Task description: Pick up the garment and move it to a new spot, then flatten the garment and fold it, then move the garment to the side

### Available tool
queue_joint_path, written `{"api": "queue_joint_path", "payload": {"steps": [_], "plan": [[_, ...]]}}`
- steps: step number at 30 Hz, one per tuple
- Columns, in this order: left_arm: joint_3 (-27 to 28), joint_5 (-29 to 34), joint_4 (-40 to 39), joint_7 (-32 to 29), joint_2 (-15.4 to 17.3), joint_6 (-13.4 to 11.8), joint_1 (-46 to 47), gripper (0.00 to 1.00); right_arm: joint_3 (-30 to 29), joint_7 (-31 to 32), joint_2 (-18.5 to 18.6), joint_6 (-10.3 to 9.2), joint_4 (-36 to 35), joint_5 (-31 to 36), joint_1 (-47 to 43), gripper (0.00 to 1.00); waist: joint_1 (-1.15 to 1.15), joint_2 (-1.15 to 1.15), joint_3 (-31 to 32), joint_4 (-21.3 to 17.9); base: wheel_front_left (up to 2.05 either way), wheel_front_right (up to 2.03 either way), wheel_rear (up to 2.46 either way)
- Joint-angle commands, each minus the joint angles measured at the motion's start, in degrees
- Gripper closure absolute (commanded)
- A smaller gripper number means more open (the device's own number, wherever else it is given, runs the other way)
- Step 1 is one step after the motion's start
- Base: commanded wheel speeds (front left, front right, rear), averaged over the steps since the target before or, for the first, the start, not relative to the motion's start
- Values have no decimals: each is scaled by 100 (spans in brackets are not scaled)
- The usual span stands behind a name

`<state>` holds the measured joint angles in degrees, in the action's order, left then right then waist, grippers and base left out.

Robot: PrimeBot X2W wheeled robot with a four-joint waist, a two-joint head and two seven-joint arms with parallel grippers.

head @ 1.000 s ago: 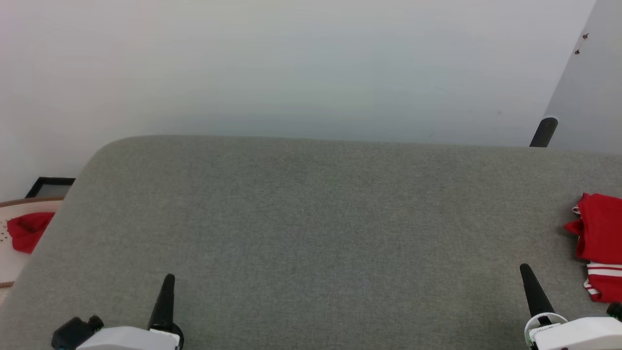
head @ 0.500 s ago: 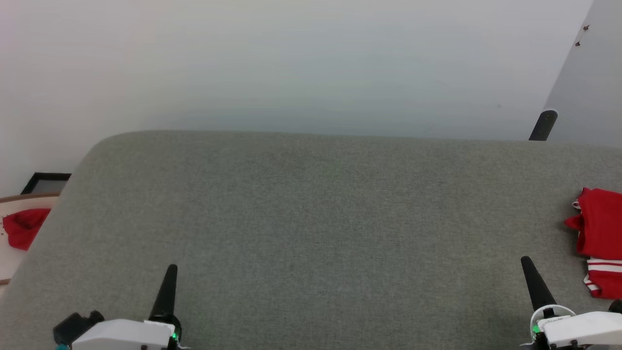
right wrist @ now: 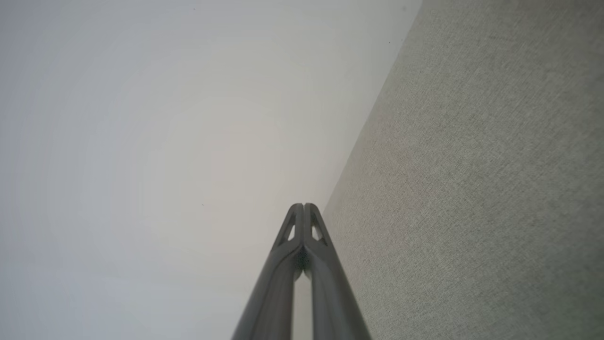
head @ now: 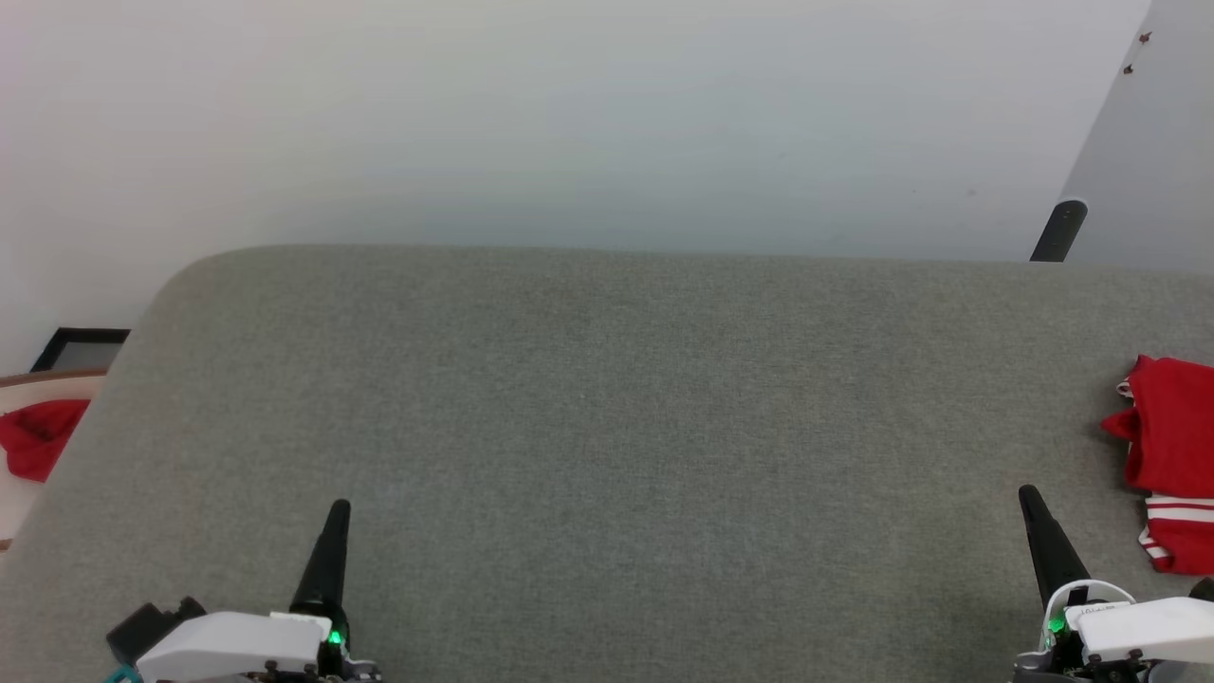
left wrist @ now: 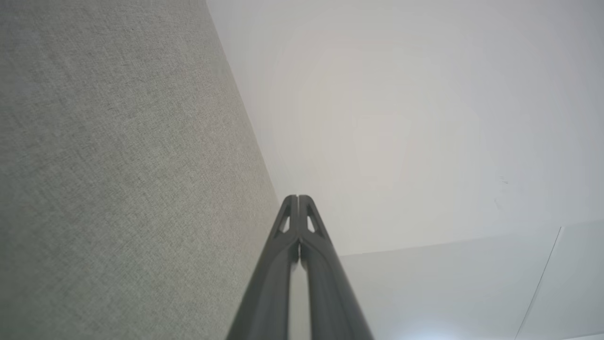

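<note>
Left jaws and right jaws closed, empty, over grey surface (head: 607, 427). Folded garment (head: 1174, 446) just right of right jaws, apart. Side placement seemingly done; next: keep clear.

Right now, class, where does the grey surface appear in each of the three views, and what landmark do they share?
Head view: the grey surface spans the lower part, edge to edge.
Left wrist view: the grey surface takes the left side.
Right wrist view: the grey surface takes the right side.
Shared landmark: the pale wall meeting its far edge.
</note>
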<state>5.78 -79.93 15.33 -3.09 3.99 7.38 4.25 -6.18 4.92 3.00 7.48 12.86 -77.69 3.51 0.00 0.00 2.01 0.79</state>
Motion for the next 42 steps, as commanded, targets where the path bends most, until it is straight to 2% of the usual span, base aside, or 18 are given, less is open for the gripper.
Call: {"api": "queue_joint_path", "payload": {"steps": [1,31,42], "plan": [[20,-124,-48,-40,-5,15,73,100,-16,23,-11,3,0,-124,114,100,0,0,-10,-4,0,0,0],[88,-1257,-138,-359,-123,20,234,100,-43,175,-21,2,125,-1485,326,100,0,0,-216,-78,0,0,0],[87,-1255,-136,-363,-119,20,229,100,-40,169,-21,2,125,-1481,287,100,0,0,-219,-79,0,0,0]]}}
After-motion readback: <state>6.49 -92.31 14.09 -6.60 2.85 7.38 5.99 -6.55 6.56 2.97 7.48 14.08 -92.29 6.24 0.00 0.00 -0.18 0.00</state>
